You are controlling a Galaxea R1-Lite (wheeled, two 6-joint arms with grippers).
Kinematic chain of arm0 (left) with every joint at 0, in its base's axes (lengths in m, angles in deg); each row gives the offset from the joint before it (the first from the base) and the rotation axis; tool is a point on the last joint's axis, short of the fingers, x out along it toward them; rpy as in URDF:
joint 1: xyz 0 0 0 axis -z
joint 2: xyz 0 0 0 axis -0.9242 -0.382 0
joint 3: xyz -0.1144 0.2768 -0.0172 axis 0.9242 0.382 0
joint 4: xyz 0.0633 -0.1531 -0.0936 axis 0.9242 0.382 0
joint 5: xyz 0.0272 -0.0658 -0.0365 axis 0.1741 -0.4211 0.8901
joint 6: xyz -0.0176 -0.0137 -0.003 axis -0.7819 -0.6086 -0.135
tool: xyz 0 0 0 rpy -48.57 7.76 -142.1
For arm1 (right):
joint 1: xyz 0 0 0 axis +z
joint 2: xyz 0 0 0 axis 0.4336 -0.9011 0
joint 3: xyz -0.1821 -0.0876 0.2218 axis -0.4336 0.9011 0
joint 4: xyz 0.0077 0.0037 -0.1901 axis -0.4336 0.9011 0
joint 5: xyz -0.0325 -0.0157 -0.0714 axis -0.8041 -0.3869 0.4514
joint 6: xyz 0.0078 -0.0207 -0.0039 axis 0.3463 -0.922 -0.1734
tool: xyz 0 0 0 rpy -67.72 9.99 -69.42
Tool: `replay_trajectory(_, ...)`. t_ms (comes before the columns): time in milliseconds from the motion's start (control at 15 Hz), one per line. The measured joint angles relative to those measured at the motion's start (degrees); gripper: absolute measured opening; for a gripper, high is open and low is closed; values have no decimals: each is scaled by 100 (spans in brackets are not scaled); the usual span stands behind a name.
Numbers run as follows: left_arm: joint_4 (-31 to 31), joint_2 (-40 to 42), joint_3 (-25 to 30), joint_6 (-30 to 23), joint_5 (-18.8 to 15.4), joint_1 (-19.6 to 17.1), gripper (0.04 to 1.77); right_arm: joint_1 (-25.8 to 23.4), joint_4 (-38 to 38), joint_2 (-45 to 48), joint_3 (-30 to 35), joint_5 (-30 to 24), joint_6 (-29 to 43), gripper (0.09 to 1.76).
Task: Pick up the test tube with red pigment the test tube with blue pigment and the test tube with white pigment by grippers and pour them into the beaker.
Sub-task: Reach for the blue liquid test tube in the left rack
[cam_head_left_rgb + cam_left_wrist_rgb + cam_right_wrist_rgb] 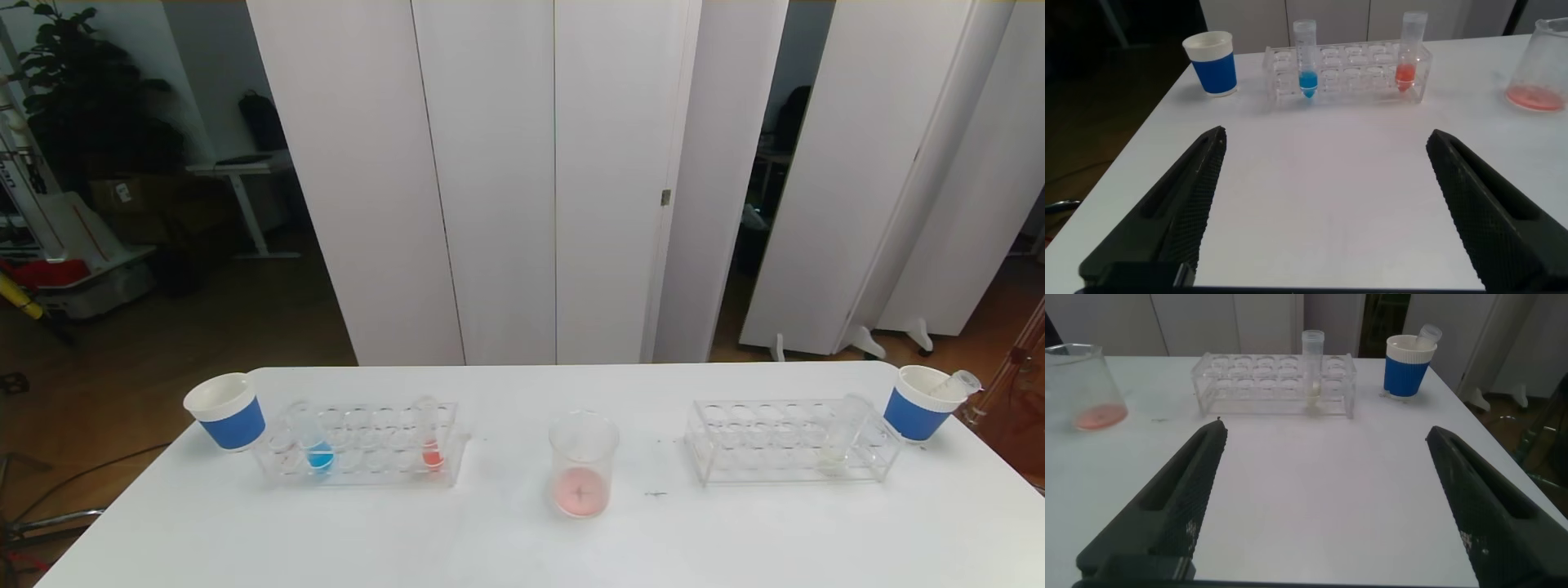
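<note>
A smooth white table [506, 539] fills the foreground, backed by tall white folding panels [522, 180], with dark wooden floor and a leafy plant [82, 90] off to the left.

At the table's middle stands the clear cylindrical beaker [582, 464], holding a thin layer of pink-red pigment. To its left sits a clear plastic tube rack [363, 445]. In it stand the slim clear test tube with blue pigment [313, 441], near the rack's left end, and a tube with orange-red pigment [429, 445] at the rack's right end. Just beside that rack's left end is a white cup with a blue band [228, 410].

A second clear rack [792, 441] lies right of the beaker, with the test tube with pale cream-white pigment [839, 445] upright near its right end. Beyond it, a second blue-banded cup [921, 402] holds an empty tube leaning over its rim.

The left gripper [1327, 204] hovers low over bare table, facing its rack, fingers spread wide and holding nothing. The right gripper [1327, 498] does likewise before the right rack, spread wide and empty.
</note>
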Motion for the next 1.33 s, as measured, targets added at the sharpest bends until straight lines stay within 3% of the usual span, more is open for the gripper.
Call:
replay_trajectory(333, -79, 0, -408, 17, 112, -2, 175, 0, 0, 0, 0, 0, 0, 175)
replay_trajectory(733, 1196, -116, -2164, 6, 144, -5, 175, 0, -2, 0, 0, 1, -2, 175)
replay_trajectory(1067, 1246, -1136, -3460, -7, 163, 33, 175, 0, -2, 0, 0, 1, 2, 175)
replay_trajectory(1333, 1124, -2024, -3919, -167, 156, 44, 175, 0, 0, 0, 0, 1, 0, 175)
